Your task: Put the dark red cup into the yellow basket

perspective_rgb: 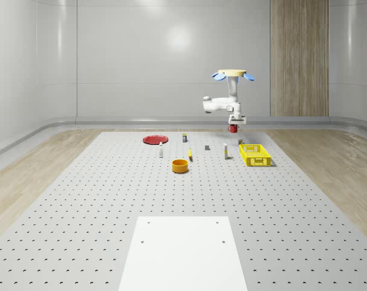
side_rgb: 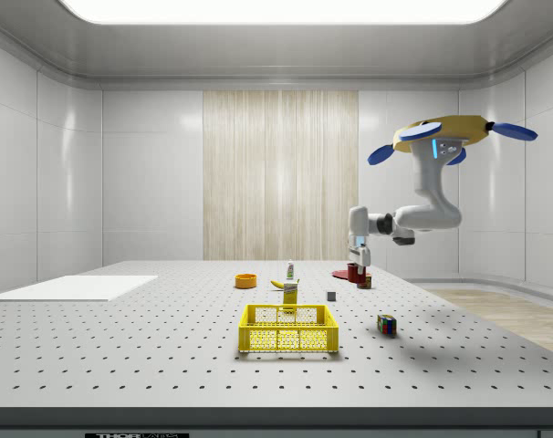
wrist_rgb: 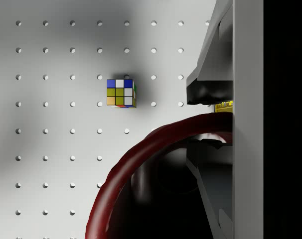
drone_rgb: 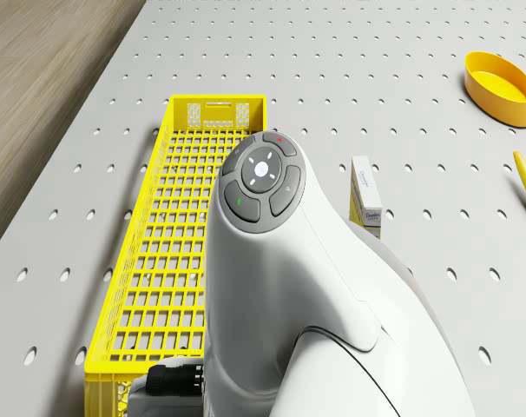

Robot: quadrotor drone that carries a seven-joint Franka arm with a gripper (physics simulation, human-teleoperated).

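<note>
The drone hovers above the perforated table; its gripper (perspective_rgb: pixel 233 125) holds the dark red round cup (perspective_rgb: pixel 233 128) by the rim, aloft, seemingly just short of the yellow lattice plastic basket (perspective_rgb: pixel 255 155); the basket's long axis runs away beneath the drone.

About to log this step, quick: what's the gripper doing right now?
Gripper: shut on the dark red cup, held in the air beside the yellow basket.

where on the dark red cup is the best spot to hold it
By the rim wall, coming from above: the dark red cup hangs upright with its mouth open, and the gripper already pinches the rim that way, one jaw inside and one outside, while the drone hovers beside the yellow basket.
</note>
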